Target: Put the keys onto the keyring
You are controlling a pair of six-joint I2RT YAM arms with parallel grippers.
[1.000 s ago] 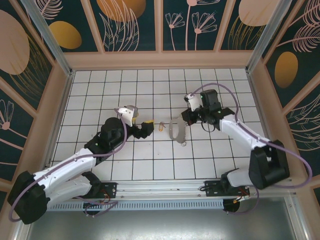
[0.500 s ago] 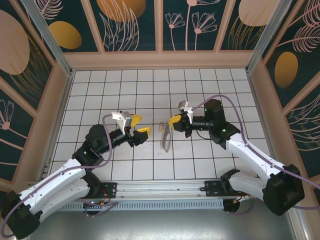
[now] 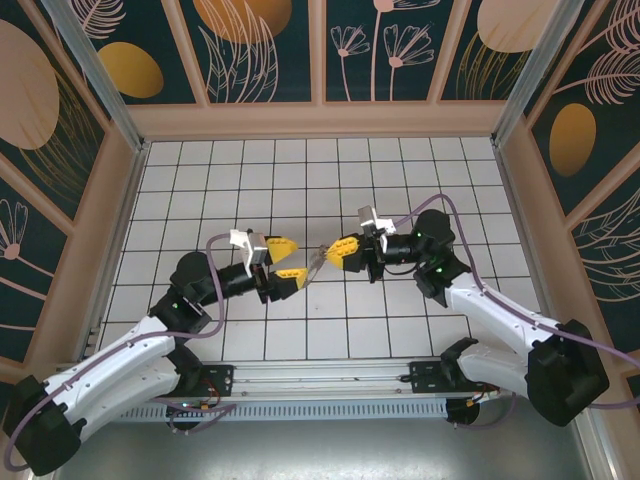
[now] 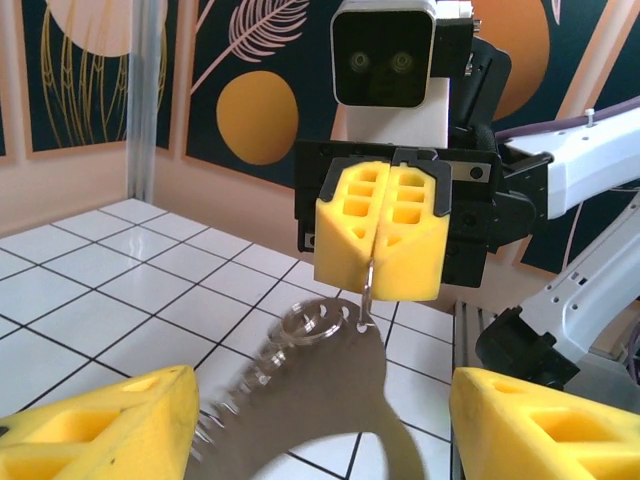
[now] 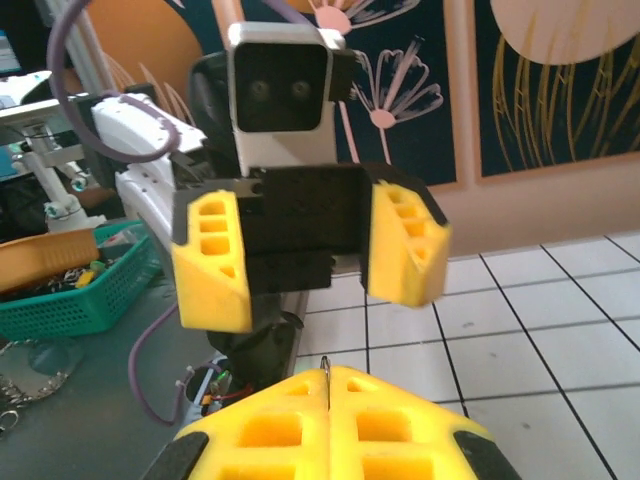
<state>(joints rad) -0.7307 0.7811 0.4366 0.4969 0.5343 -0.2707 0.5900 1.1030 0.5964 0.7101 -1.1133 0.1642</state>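
Note:
My right gripper (image 3: 345,252) hangs above the middle of the table, shut on a thin wire keyring (image 4: 368,290). Its shut yellow fingers (image 4: 380,230) face the left wrist camera. From the keyring dangles a flat grey key-like metal piece (image 4: 320,400) with a toothed edge, and a smaller ring (image 4: 312,322) lies against it. My left gripper (image 3: 290,260) faces the right one, open. The metal piece (image 3: 315,262) hangs between its yellow fingers (image 4: 100,425) without touching them. In the right wrist view the keyring's edge (image 5: 325,370) pokes out of my shut right gripper (image 5: 328,390), opposite the open left gripper (image 5: 310,260).
White tiled floor (image 3: 300,180) ringed by wooden walls (image 3: 320,120). A metal rail (image 3: 320,375) runs along the near edge by the arm bases. Off the table, a green basket (image 5: 80,300) of small parts stands beside an orange bowl (image 5: 45,255).
Both grippers have come together over the table's middle. The right one lifted the keyring and turned to face the left. The left jaws have narrowed but stay open around the hanging piece.

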